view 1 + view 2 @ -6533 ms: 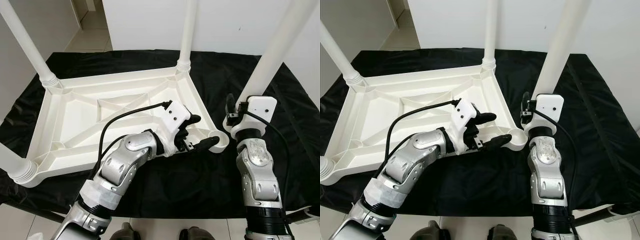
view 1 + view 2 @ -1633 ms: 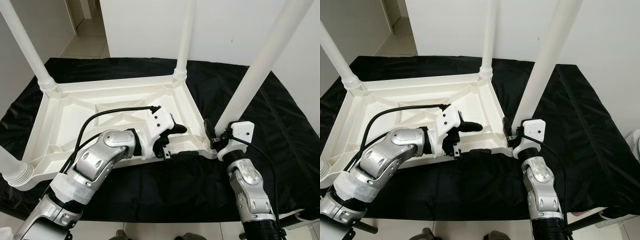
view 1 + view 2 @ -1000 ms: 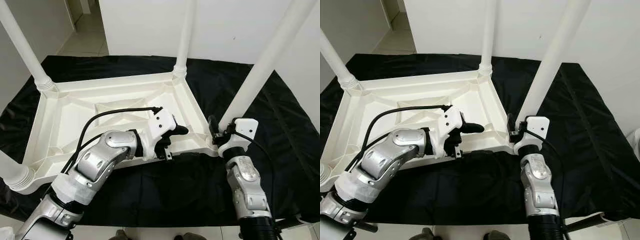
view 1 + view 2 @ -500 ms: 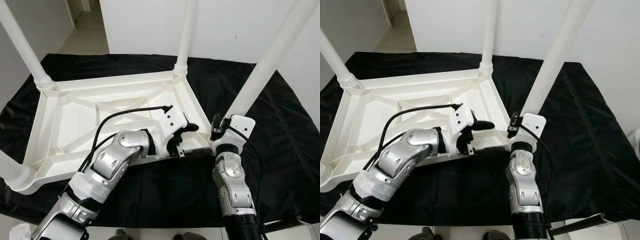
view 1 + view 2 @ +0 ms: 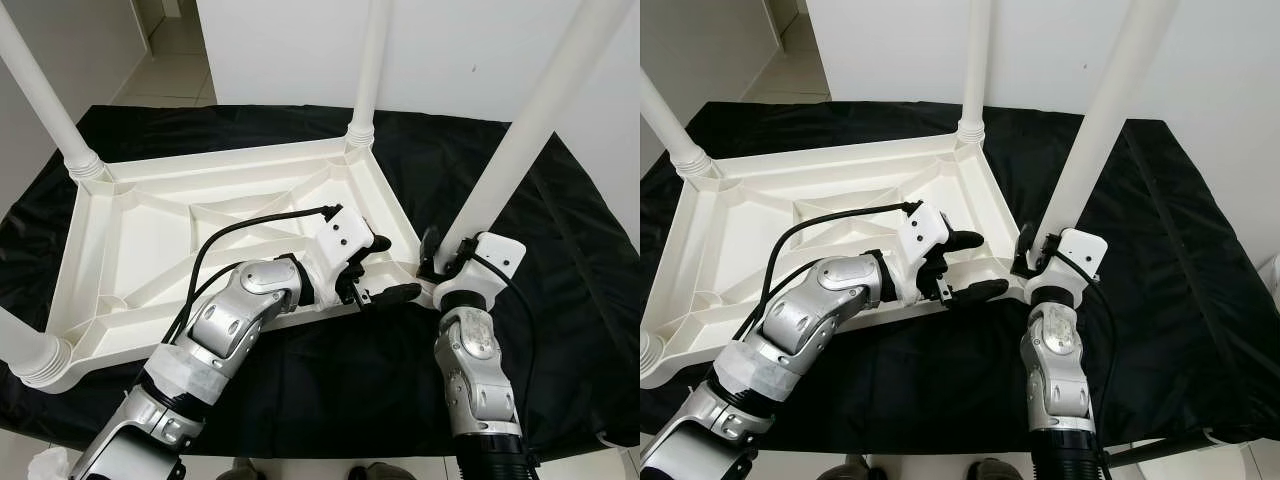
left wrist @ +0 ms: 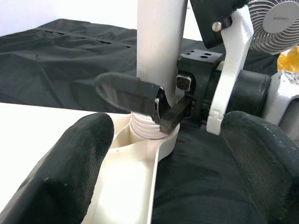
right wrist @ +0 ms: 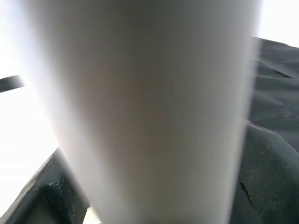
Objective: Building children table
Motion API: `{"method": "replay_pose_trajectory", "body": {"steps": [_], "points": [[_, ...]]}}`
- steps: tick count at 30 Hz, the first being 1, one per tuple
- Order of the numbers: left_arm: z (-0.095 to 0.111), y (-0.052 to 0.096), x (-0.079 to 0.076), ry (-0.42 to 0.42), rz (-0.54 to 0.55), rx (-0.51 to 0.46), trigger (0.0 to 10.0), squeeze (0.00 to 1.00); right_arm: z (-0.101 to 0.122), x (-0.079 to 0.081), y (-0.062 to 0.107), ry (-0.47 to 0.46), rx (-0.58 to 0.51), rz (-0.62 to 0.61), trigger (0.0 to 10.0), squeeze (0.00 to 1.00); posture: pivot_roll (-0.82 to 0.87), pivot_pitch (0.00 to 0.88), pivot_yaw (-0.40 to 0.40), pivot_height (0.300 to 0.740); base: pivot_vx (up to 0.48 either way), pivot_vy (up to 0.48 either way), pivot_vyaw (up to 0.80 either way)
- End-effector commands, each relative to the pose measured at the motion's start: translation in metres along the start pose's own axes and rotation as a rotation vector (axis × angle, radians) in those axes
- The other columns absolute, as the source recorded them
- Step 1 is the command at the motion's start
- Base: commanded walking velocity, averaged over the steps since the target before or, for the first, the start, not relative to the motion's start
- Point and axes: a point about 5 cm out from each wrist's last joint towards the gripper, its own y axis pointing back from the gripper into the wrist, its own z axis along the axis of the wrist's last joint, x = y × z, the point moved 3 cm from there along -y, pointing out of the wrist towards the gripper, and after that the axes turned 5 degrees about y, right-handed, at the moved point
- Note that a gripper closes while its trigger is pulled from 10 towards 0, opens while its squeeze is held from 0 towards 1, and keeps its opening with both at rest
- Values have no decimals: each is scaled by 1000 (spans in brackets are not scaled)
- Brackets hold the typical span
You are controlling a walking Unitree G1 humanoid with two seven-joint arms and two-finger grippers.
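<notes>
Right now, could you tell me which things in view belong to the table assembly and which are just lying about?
Job: upturned white tabletop; fourth leg at its socket; right gripper clamped on it; left gripper at the tabletop's edge.
Just about: black cloth; fan.

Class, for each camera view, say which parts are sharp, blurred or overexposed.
Eye views: evenly lit and sharp, the tabletop and black cloth both crisp. Left wrist view: its own fingers are soft in the foreground, while the right gripper around the leg is sharper. Right wrist view: the leg is a close, featureless blur, with the left edge washed out white.
</notes>
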Motion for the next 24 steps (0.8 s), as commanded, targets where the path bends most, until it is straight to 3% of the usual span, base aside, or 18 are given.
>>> {"method": "replay_pose_trajectory", "body": {"steps": [1,2,4,5,12,18,19,20,21,22,24], "points": [[-3,-1,0,-23,-12,18,10000,0,1,0,2,-3,4,74,10000,937,-49,8,21,740,0,0,0],[-4,-1,0,-31,-14,24,10000,0,3,0,4,11,-4,129,10000,620,-50,4,20,740,0,0,0],[-4,-1,0,-31,-14,24,10000,0,3,0,4,11,-4,129,10000,620,-50,4,20,740,0,0,0],[-5,-1,-2,-38,-23,29,10000,0,4,0,5,35,-6,199,10000,0,-54,0,20,740,0,0,0],[-6,-5,-9,-52,-66,30,10000,0,-4,-13,3,161,16,403,10000,0,-54,0,19,740,0,0,0],[-7,-5,-11,-57,-83,31,10000,0,-8,-17,1,198,23,454,9922,0,-53,0,20,740,0,0,0],[-8,-5,-11,-61,-84,35,10000,0,-9,-19,0,211,30,468,4745,0,-53,0,19,740,0,0,0],[-8,-5,-11,-61,-84,35,10000,0,-9,-19,0,211,30,468,4745,0,-53,0,19,740,0,0,0],[-9,-5,-11,-64,-86,37,10000,0,-10,-20,-2,222,35,480,1020,0,-53,0,19,740,0,0,0],[-9,-6,-11,-67,-87,39,10000,0,-10,-22,-3,231,41,487,0,0,-53,0,18,740,0,0,0],[-9,-6,-11,-69,-88,39,10000,0,-10,-23,-3,235,43,492,0,0,-54,0,18,740,0,0,0]]}}
